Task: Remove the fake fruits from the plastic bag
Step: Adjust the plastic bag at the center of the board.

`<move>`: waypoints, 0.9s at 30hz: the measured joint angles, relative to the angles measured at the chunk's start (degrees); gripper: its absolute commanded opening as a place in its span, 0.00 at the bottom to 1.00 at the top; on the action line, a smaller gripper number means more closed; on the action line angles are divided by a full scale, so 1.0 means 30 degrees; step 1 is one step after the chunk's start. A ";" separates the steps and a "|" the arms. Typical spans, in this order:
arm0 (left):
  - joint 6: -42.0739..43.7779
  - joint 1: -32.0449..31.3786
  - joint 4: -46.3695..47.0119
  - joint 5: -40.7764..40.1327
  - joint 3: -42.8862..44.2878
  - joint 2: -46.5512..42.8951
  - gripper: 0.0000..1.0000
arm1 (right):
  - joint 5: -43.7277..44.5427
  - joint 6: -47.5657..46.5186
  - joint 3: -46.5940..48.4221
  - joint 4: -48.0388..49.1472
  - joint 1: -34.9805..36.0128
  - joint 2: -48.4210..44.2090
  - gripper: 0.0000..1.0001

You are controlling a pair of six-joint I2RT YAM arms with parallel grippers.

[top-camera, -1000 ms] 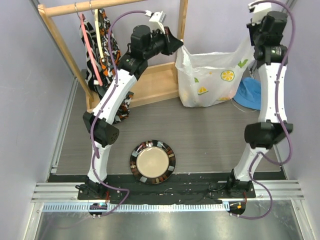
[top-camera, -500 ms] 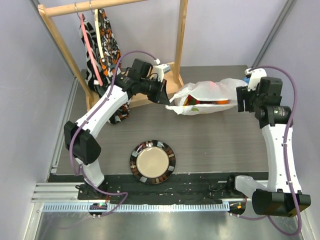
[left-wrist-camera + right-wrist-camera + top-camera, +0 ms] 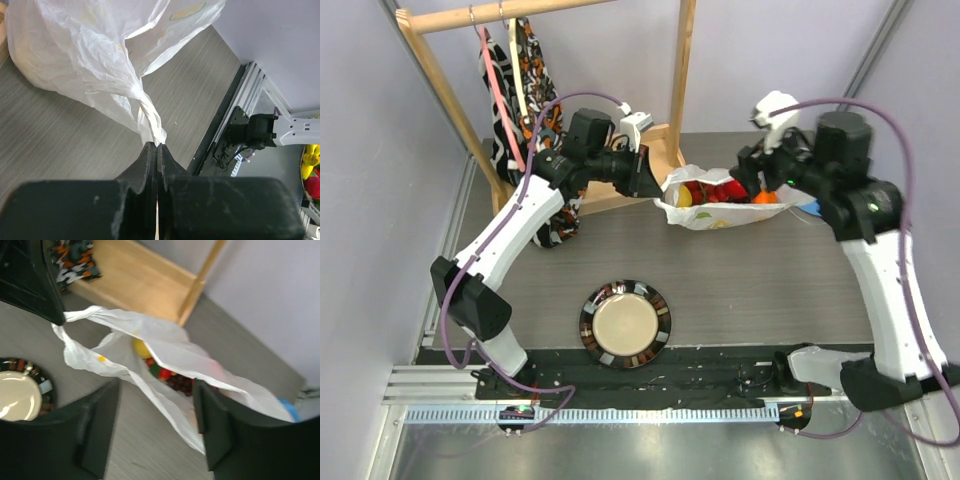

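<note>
The white bag (image 3: 718, 215) lies on the table (image 3: 740, 280), just to the right of the wooden rack (image 3: 682, 60). Its mouth is open and faces up, and the fruits sit inside it. From above you can see a yellow lemon (image 3: 682, 197) at the end near the rack. There are red fruits (image 3: 708, 190) next to it. An orange fruit (image 3: 765, 197) is at the end far from the rack.

The left hand (image 3: 658, 190) is just in front of the bottom of the rack. It is squeezed tight on one handle (image 3: 150, 117) of the bag. In the left wrist view the handle is twisted thin like a rope. It goes down between the two black fingers (image 3: 142, 167), which are pressed together.

The right hand (image 3: 752, 175) is over the end of the bag far from the rack. Its fingers (image 3: 97, 425) are spread wide apart and it holds nothing. Between them, lower down, the right wrist view shows the open bag with the lemon, a small red fruit and dark grapes (image 3: 181, 384) inside. You cannot tell if this hand touches the bag.

A round plate (image 3: 625, 325) sits well apart from the rack, nearer the bottoms of the arms. A spotty cloth (image 3: 525, 80) hangs from the top bar of the rack.
</note>
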 measured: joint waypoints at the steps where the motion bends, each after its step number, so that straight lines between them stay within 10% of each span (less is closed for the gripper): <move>1: -0.0160 0.0000 0.0095 0.0000 -0.0007 0.0000 0.00 | -0.0015 -0.0022 -0.0415 0.0211 0.0568 0.0605 0.56; 8: -0.0852 0.0000 0.0597 -0.0095 -0.0335 0.0000 0.00 | 0.0903 0.1013 -0.3446 0.2331 0.2069 0.5319 0.34; 27: -0.1319 0.0401 0.0678 -0.0561 -0.2149 -0.0619 0.00 | 0.5530 0.2404 -1.2305 0.3818 0.4867 0.2630 0.35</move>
